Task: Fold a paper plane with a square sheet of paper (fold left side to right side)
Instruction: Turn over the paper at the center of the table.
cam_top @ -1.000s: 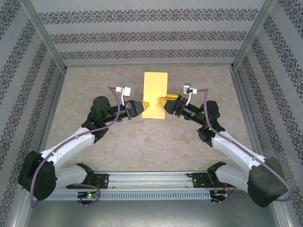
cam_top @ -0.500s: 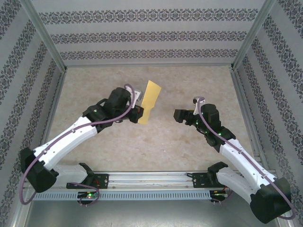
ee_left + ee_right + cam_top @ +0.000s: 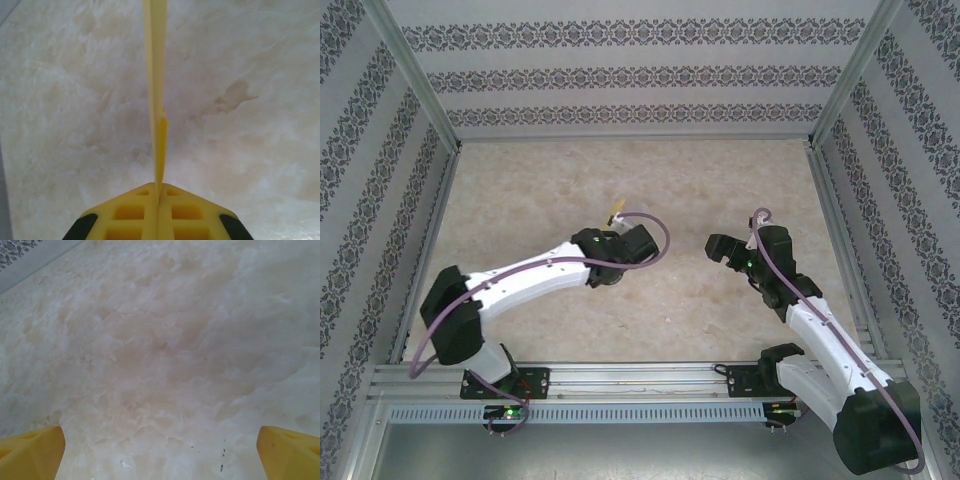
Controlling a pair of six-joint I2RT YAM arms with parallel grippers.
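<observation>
Jaws of the left end effector (image 3: 158,192) are pressed together on the near edge of the square sheet of paper (image 3: 156,75). From that pinch the sheet runs straight out along the line the fingers point. Its long axis carries on ahead of them, and it is turned edge-on to the wrist camera, so it reads as one narrow yellow strip. It stands on edge over the table (image 3: 540,190) rather than lying flat, and I cannot tell whether its far end touches the surface.

The right end effector (image 3: 160,446) is spread wide and holds nothing, with bare marbled table between its yellow tips. In the overhead view it faces the left wrist across an open gap, well apart from the paper.

So the sheet lies to the right arm's left, and the left arm is the nearer one, already gripping it. In my judgement the sheet must be laid flat before any left-to-right fold, and the right arm would have to reach left across the gap to take or press an edge.
</observation>
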